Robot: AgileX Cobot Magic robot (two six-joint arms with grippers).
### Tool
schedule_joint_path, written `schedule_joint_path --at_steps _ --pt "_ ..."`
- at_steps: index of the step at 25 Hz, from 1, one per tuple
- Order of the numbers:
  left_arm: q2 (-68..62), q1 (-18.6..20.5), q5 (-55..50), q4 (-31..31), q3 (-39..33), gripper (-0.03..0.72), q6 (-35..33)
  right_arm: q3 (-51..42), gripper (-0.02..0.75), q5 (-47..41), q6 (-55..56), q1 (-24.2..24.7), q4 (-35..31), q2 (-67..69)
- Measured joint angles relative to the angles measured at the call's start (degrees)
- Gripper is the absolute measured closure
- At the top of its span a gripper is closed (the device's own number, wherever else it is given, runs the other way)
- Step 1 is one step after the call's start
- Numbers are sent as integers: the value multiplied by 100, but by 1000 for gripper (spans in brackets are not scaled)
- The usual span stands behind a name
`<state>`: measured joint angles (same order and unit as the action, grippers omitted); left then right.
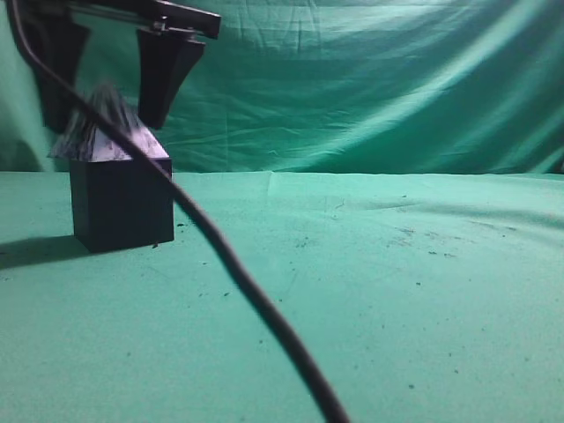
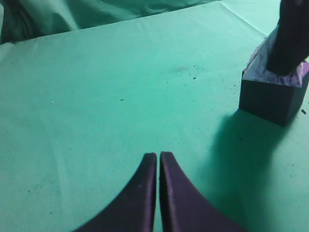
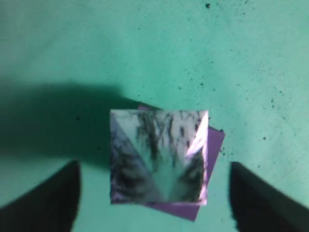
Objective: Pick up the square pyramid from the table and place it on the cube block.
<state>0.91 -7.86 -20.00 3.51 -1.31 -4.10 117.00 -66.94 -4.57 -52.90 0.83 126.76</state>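
— Right gripper (image 3: 154,193), report.

— My fingers (image 3: 46,198) are spread wide, one at 8 o'clock and one at 4 o'clock in my wrist view, and nothing is between the pads. The square pyramid (image 3: 158,154) sits in the gap below me, clear of both fingers. In the exterior view my right gripper (image 1: 110,79) straddles its tip from above, fingers on either side and apart from its faces as far as I can tell.

— Where does the pyramid rest?

— On top of the cube block (image 1: 122,204), base down and upright. From my wrist the block (image 3: 212,145) shows as a purple sliver at 3 o'clock and 5 o'clock of the pyramid, so the two are twisted a little against each other. The pyramid's marbled grey-and-white base overhangs one block edge slightly.

— Left gripper?

— My left gripper (image 2: 158,166) has its tips pressed together, holding nothing, low over the green table (image 2: 96,96). Block and pyramid lie at 2 o'clock in that view, well apart from it.

— Anything else?

— A black cable (image 1: 247,286) crosses the exterior view in front, running from 11 o'clock to 6 o'clock. A green backdrop (image 1: 397,79) hangs behind the table.
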Motion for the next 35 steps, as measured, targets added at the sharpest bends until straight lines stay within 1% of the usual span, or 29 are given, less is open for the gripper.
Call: schedule_joint_path --at_steps 1,3,4,5,8,10,12,13,15,16,18,19,20,27,31,35 --pt "0 0 0 0 0 688 0 54 181 -95 0 0 -35 0" --pt "0 0 0 0 0 688 0 243 92 -331 0 0 -106 0" --pt "0 0 0 0 0 688 0 381 75 -388 0 0 -103 0" --pt "0 0 0 0 0 688 0 516 92 -417 17 0 -83 8" --pt "0 0 0 0 0 688 0 959 92 -428 397 0 -25 -78" --pt "0 0 0 0 0 688 0 1131 292 -437 601 0 -63 -297" --pt "0 0 0 0 0 688 0 1191 518 -473 674 0 -115 -562" --pt "0 0 0 0 0 688 0 1203 608 -471 699 0 -114 -706" --pt "0 0 0 0 0 688 0 1154 668 -498 697 0 -126 -978" --pt "0 0 0 0 0 688 0 1063 654 -498 711 0 -126 -1137" --pt "0 0 0 0 0 688 0 711 654 -498 793 0 -138 -1473" --pt "0 0 0 0 0 688 0 518 696 -517 839 0 -147 -1672" --pt "0 0 0 0 0 688 0 264 680 -510 877 0 -147 -1892" --pt "0 0 0 19 0 688 0 -1459 680 -537 1151 0 351 -3527" --pt "0 0 0 23 0 688 0 -2488 680 -502 1198 0 394 -4420" --pt "0 0 0 23 0 688 0 -3529 680 -156 1211 0 394 -5354"
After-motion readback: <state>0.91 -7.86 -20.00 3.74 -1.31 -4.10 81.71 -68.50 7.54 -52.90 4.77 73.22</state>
